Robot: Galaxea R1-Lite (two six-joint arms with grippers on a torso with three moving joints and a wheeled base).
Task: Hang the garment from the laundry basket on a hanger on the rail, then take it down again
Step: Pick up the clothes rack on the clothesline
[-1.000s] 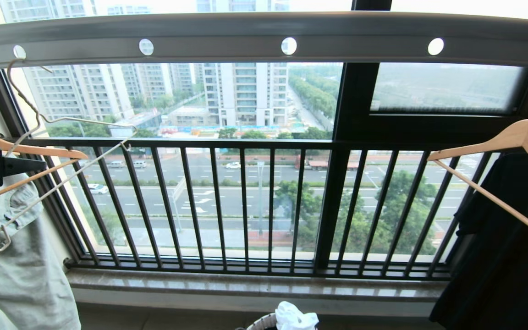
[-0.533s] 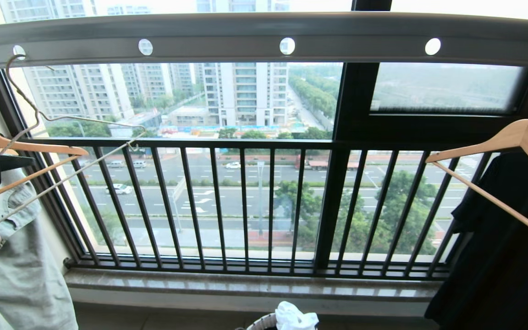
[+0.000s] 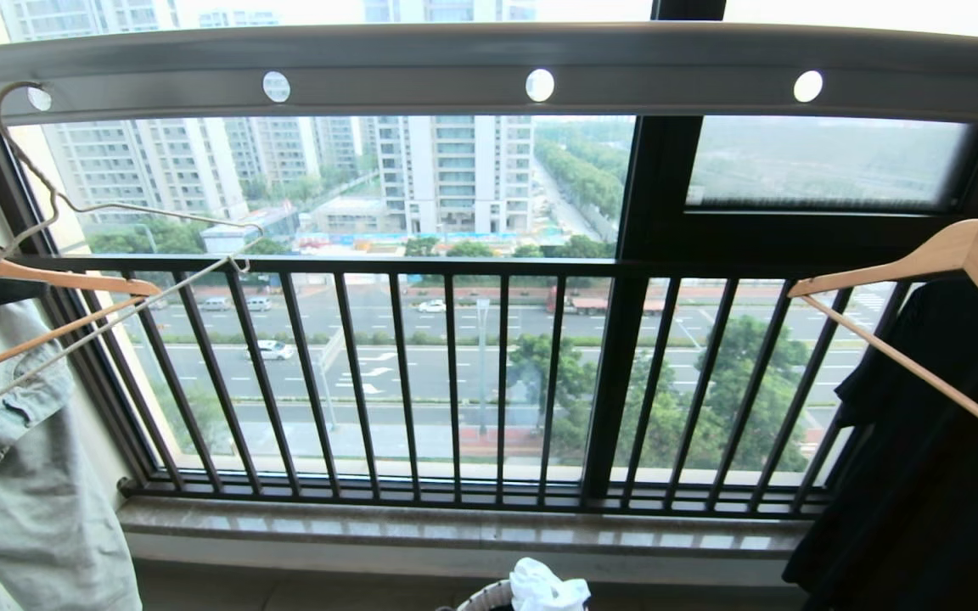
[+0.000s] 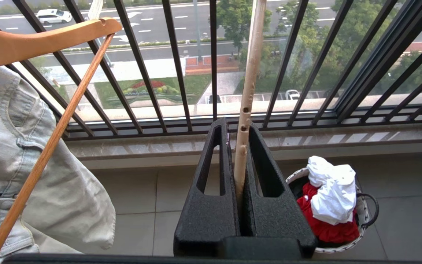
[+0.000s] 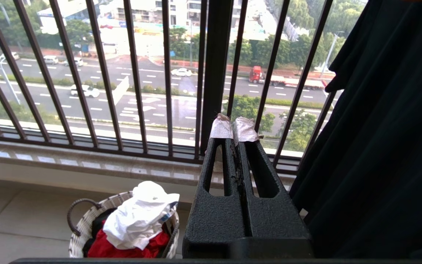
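The thin cream hanger [image 3: 158, 208] is at the far left, its long hook up by the leftmost hole of the grey rail [image 3: 489, 55]. My left gripper [image 3: 30, 290] is at the picture's left edge. In the left wrist view it [image 4: 234, 126] is shut on the hanger's wire [image 4: 249, 73], which runs up between the fingers. The white garment [image 3: 544, 585] lies crumpled on top in the laundry basket [image 4: 361, 216] on the floor below the sill. It also shows in the right wrist view as the garment [image 5: 137, 216] in the basket [image 5: 82, 227]. My right gripper [image 5: 234, 126] is shut and empty, above the floor beside the basket.
A wooden hanger [image 3: 47, 276] with a pale denim garment [image 3: 30, 509] hangs close behind the cream one. Another wooden hanger [image 3: 956, 250] carries a black shirt [image 3: 922, 475] at the right. Black window bars [image 3: 455, 382] and a stone sill [image 3: 472, 530] stand ahead. A red garment [image 4: 324, 229] lies under the white one.
The left gripper has drawn left and a little up, taking the cream hanger with it. The hanger's hook has risen and shifted left at the rail's end hole.
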